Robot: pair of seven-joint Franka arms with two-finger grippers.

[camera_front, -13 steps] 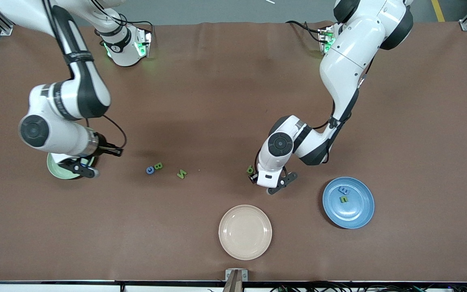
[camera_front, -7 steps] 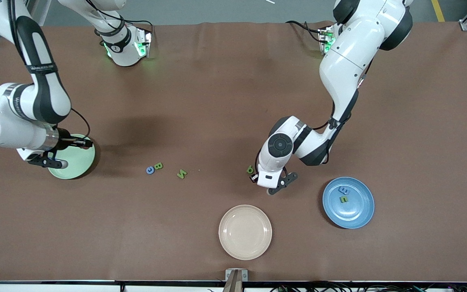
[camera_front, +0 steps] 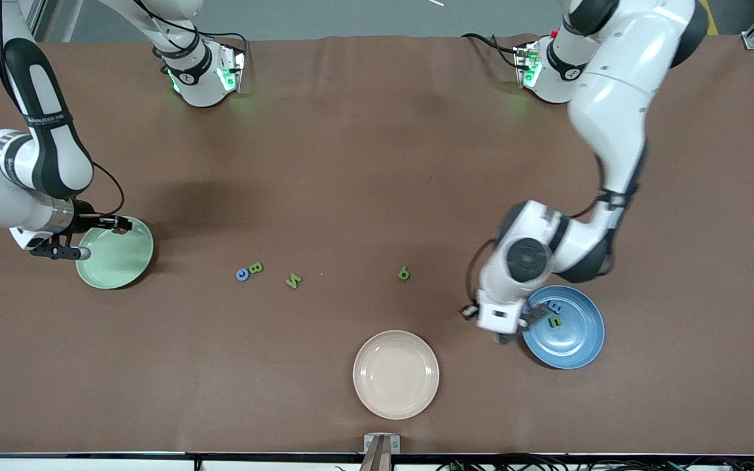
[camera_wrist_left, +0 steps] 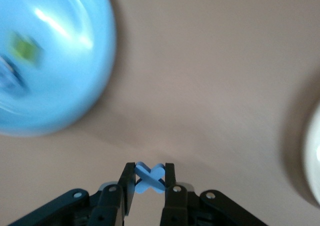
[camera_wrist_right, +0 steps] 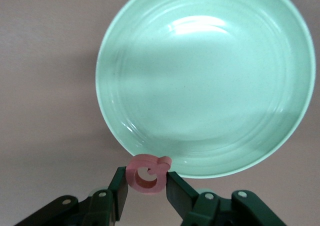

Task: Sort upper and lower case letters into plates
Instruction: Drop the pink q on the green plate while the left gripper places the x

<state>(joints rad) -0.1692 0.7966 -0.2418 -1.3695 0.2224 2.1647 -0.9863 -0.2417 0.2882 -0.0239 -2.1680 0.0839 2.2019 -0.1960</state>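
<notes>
My left gripper (camera_front: 504, 332) hangs over the table at the rim of the blue plate (camera_front: 576, 347), shut on a small blue X-shaped letter (camera_wrist_left: 149, 177). In that blue plate (camera_wrist_left: 55, 86) lie a blue letter (camera_front: 555, 305) and a green letter (camera_front: 555, 321). My right gripper (camera_front: 61, 253) is over the edge of the pale mint plate (camera_front: 118, 258), shut on a pink-red letter (camera_wrist_right: 147, 173). The mint plate (camera_wrist_right: 205, 81) has nothing in it. On the bare table lie a blue letter (camera_front: 242, 275), a green B (camera_front: 256, 267), a green N-like letter (camera_front: 293, 280) and another green letter (camera_front: 404, 273).
A cream-beige plate (camera_front: 396, 374) stands nearest the front camera, between the two coloured plates, and its edge (camera_wrist_left: 314, 161) shows in the left wrist view. The brown mat (camera_front: 351, 163) covers the table.
My left gripper shut on the blue X beside the lone green letter and carried it to the blue plate's rim. My right gripper came down from beside the mint plate to its edge.
</notes>
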